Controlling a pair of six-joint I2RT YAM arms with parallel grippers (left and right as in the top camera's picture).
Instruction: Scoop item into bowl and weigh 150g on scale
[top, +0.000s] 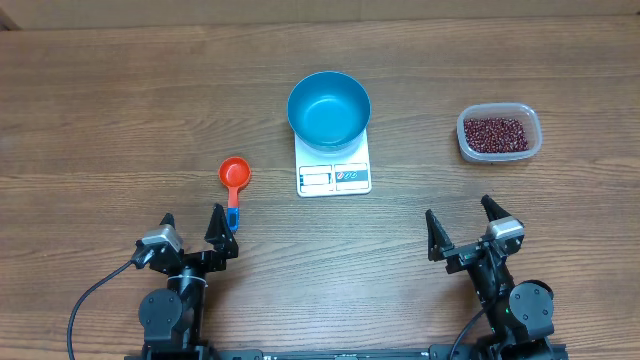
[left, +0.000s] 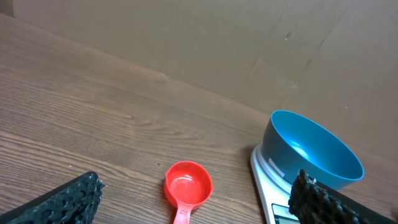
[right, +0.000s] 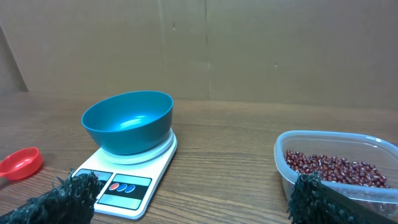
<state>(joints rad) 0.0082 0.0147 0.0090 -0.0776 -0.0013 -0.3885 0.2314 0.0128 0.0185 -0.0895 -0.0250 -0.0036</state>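
From where I stand, the job looks barely begun. The blue bowl (top: 329, 108) already sits on the white scale (top: 334, 178) at the middle of the tabletop (top: 120, 100), and that is the only part in place. The bowl is empty, with nothing but bare blue inside. All the beans (top: 494, 133) I can see lie in the clear plastic tub (top: 463, 140), well off to the right of the scale. The red scoop (top: 235, 175) lies untouched on the wood to the left of the scale, cup up and empty, its handle pointing back toward the left arm.

The left jaws are spread wide and hold nothing, with the tip of the scoop handle just beside one of them. The right jaws are spread just as wide and are also empty, hanging near the table edge, short of the tub.

By my judgement everything is still to do: take up the scoop, dip it into the tub, carry beans across to the bowl, and top up until the scale shows the target weight.

As for writing, the scale's front panel shows a display window and small red and blue marks, but I can read no digits, brand or label there or on anything else.
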